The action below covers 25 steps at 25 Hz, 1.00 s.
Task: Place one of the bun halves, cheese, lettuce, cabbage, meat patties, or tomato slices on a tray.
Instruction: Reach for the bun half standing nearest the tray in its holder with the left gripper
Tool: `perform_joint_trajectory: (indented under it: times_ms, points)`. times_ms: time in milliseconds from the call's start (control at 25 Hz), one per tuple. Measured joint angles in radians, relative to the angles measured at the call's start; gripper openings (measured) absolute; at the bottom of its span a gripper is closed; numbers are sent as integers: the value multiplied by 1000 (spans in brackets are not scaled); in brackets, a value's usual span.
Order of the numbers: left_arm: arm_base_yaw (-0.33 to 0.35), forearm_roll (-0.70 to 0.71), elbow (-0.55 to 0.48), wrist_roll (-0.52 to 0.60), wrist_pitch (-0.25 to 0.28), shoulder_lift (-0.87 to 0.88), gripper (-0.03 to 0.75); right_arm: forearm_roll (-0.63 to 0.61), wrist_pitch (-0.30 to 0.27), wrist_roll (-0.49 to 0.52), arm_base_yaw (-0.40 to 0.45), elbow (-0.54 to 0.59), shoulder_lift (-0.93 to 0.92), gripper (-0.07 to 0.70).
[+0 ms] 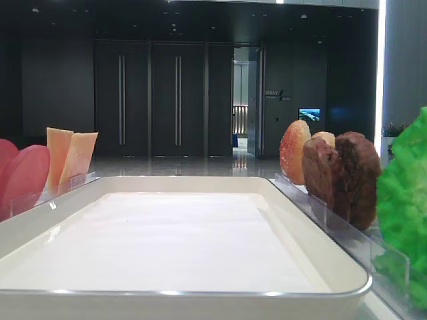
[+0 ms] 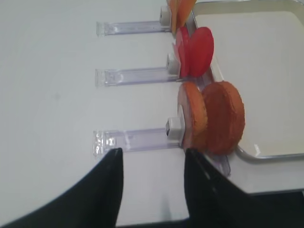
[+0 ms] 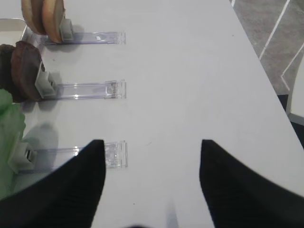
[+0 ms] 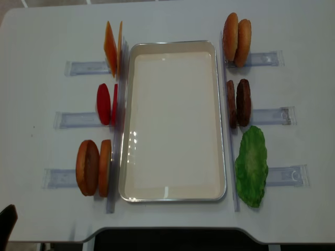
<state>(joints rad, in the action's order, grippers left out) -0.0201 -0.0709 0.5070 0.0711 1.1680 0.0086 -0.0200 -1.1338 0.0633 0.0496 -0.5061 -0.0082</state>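
Observation:
The white tray (image 4: 172, 120) lies empty mid-table. On its left stand cheese (image 4: 112, 47), red tomato slices (image 4: 106, 103) and two bun halves (image 4: 93, 167) in clear holders. To its right are two more bun halves (image 4: 236, 39), meat patties (image 4: 238, 103) and lettuce (image 4: 251, 164). My left gripper (image 2: 152, 150) is open and empty, well above bare table just short of the near bun halves (image 2: 213, 118). My right gripper (image 3: 151, 141) is open and empty over bare table, beside the outer end of the lettuce (image 3: 7, 137) holder. No cabbage shows.
Clear plastic rails (image 4: 269, 116) run outward from each food holder on both sides. The table's front edge (image 4: 172, 230) is close in front of the tray. The right table edge (image 3: 266, 76) drops to a grey floor.

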Motion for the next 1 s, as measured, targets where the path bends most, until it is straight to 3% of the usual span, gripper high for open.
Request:
perform_joint_trajectory:
  times_ms: [200,560,1000]
  points:
    - [0,24,73,-24,58,135,328,0,0,0,0,0,0,416]
    - [0,71,190,-71,64,441,328,0,0,0,0,0,0,416]
    - [0,91,411,-113,78,868,330,0,0,0,0,0,0,416]
